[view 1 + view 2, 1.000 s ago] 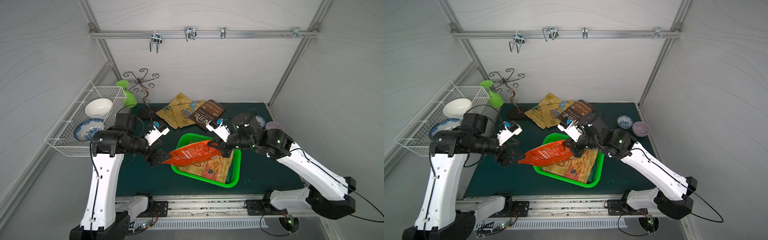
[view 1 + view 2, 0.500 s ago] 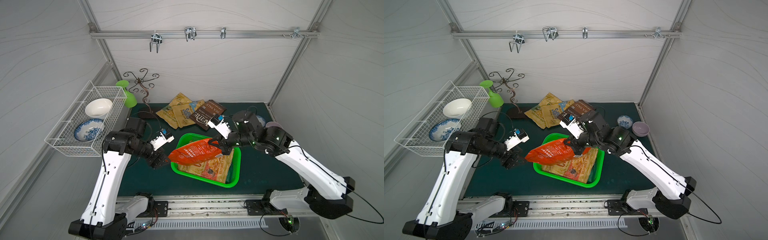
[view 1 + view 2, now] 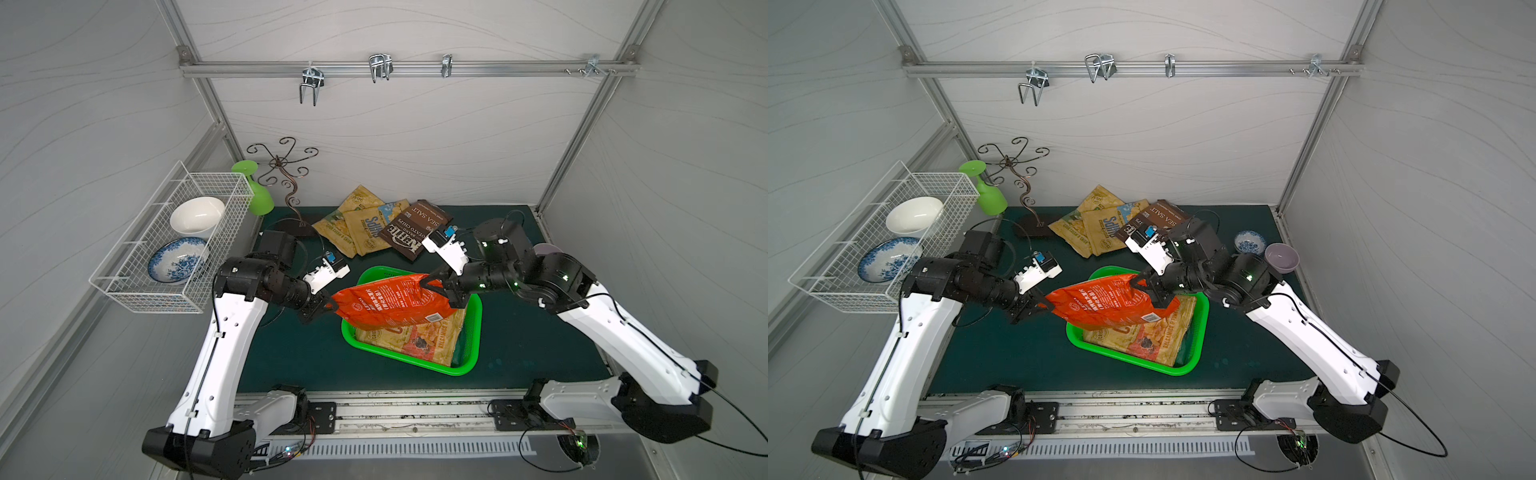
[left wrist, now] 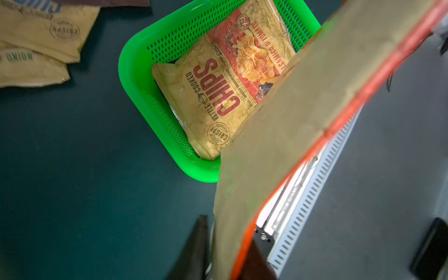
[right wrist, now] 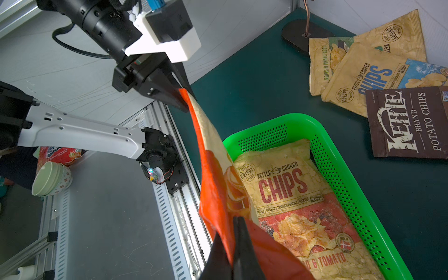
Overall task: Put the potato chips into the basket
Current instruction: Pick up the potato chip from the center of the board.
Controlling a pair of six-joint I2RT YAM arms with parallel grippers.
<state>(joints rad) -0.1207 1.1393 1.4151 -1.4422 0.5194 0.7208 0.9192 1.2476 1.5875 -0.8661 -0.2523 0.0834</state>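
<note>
Frame centre: orange crinkled chip bag (image 3: 390,305) hangs stretched above bright green perforated plastic basket (image 3: 473,332). One end clamped by left gripper (image 3: 330,306), other by right gripper (image 3: 436,289), probably to lay it flat onto tan CHIPS bag (image 3: 415,338) inside.

Both arms rise from their bases, bend at raised elbows and reach inward, so the grippers face each other tip to tip. The left gripper (image 3: 328,306) is pinched closed on the near corner of an orange bag (image 3: 386,301). The right gripper (image 3: 436,291) is clamped on the opposite end. The bag hangs stretched between the two sets of fingertips, with the right gripper higher than the left.
</note>
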